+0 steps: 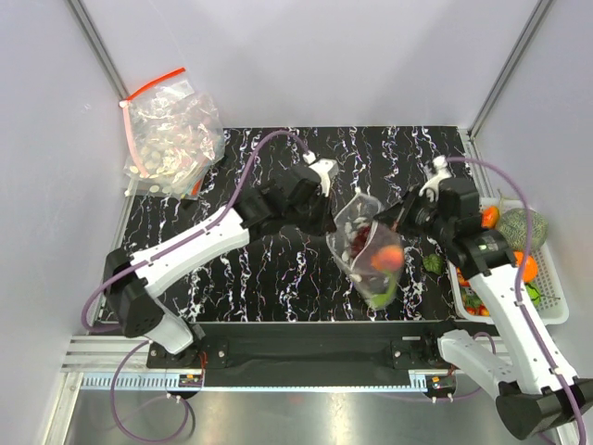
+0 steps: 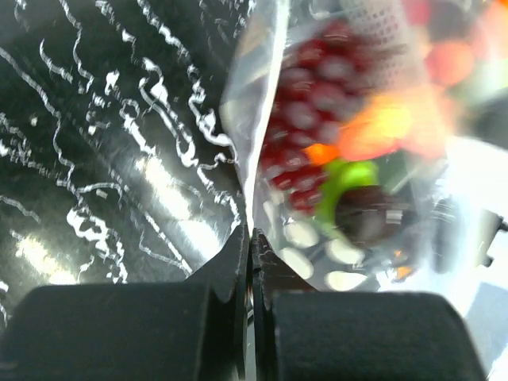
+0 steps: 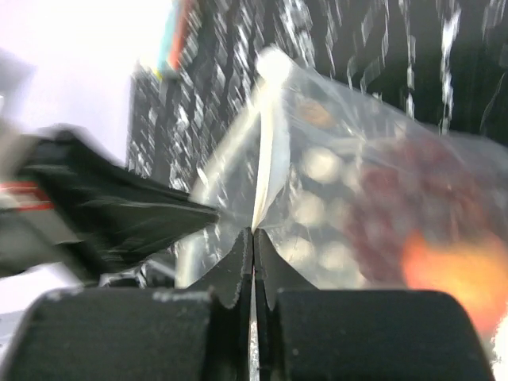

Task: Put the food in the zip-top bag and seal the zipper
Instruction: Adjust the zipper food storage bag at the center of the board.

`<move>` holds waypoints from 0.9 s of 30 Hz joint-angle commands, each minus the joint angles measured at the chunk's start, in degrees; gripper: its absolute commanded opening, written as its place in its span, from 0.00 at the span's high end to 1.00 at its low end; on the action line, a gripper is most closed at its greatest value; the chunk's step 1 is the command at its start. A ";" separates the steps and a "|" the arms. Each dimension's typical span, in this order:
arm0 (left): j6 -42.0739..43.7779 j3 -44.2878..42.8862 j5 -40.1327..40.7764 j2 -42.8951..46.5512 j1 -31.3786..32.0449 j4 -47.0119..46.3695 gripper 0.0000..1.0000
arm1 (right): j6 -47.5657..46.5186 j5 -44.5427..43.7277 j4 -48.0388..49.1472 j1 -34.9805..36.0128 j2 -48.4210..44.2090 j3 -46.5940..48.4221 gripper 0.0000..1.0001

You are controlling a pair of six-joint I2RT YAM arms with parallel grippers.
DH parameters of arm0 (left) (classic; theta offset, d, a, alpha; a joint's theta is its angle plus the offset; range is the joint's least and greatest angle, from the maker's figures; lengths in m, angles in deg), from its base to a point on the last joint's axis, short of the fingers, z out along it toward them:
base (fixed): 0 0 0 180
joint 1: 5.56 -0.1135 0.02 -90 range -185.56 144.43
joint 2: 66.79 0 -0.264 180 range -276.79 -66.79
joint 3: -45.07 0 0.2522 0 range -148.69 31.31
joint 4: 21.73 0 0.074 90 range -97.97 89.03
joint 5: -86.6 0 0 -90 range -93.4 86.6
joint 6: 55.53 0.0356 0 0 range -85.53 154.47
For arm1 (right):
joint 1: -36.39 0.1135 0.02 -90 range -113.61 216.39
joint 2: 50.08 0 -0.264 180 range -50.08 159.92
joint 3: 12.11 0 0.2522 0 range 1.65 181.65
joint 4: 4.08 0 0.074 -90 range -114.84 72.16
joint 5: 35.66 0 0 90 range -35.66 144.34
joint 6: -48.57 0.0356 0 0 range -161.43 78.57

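The zip-top bag, clear with white oval spots, hangs above the black marbled table between both grippers. It holds dark red grapes, an orange-red piece and a green piece. My left gripper is shut on the bag's left edge; in the left wrist view its tips pinch the pale zipper, with the grapes behind the film. My right gripper is shut on the right edge; in the right wrist view its tips clamp the zipper of the bag.
A heap of similar bags with a red strip lies at the back left. A white basket with more food stands at the right edge. A small green piece lies on the table near the basket.
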 commanded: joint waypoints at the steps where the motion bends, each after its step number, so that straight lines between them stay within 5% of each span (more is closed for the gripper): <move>1: 0.11 4.74 -0.67 6.43 -0.85 -5.73 1.00 | 5.10 2.76 5.98 3.05 -1.83 -8.23 1.00; 11: -1.47 19.08 -1.91 13.72 -1.03 -18.83 1.00 | 6.97 -2.86 13.47 14.66 2.37 -10.89 1.00; 24: -0.42 20.49 -2.61 14.78 -1.21 -21.81 1.00 | 4.60 -1.02 20.16 15.98 12.83 -6.31 1.00; 27: -0.68 22.07 -2.08 14.96 -1.29 -22.26 0.92 | 4.68 -0.05 20.42 15.98 13.36 -6.31 1.00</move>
